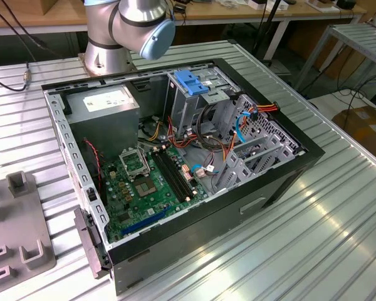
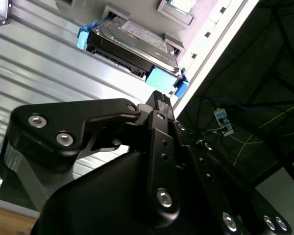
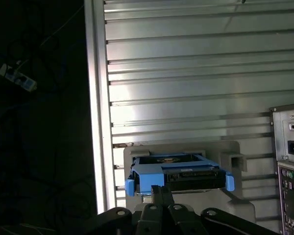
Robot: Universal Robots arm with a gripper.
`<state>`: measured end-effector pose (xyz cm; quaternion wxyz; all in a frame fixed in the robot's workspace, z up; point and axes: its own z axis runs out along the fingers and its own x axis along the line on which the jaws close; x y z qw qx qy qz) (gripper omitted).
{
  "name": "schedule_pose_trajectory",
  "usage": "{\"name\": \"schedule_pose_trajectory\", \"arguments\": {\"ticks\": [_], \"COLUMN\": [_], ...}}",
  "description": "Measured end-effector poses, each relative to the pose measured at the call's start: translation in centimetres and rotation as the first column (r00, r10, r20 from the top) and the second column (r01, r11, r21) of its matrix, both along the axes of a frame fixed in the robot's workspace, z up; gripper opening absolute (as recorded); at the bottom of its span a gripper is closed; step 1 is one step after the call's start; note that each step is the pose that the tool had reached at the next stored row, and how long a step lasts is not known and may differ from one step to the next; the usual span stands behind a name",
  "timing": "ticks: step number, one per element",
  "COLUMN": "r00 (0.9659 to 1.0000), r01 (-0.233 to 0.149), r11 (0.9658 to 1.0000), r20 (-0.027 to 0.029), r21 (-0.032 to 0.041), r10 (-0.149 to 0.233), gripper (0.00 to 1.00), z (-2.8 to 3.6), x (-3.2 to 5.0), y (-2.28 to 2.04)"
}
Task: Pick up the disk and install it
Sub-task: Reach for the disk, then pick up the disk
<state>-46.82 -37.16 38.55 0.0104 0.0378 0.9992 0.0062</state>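
The disk [image 3: 186, 172] stands on its edge in a grey holder [image 3: 232, 159] on the ribbed metal table, close to the table's edge. It is a silver-grey drive with a white label [image 2: 137, 35], framed by a blue plastic bracket [image 2: 161, 78]. My gripper [image 3: 161, 192] hovers just short of the disk's blue end, with black fingers [image 2: 159, 100] pressed together and nothing between them. In the exterior view the arm's [image 1: 135, 22] lower joints stand behind the open computer case [image 1: 175, 157].
Inside the case, a metal drive cage carries a blue latch [image 1: 191, 81], beside a grey power-supply box [image 1: 103, 103], a motherboard and loose cables. A grey fixture [image 1: 19, 238] sits on the exterior view's left. Beyond the table edge [image 3: 95, 122] is dark floor with cables.
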Motion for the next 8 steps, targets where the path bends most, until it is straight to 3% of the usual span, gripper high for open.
{"name": "schedule_pose_trajectory", "arguments": {"ticks": [8], "r00": [1.0], "r01": [0.0], "r11": [1.0], "r20": [-0.0001], "r21": [-0.0008], "r10": [0.0], "gripper": [0.1], "z": [-0.01], "x": [-0.04], "y": [0.0]}}
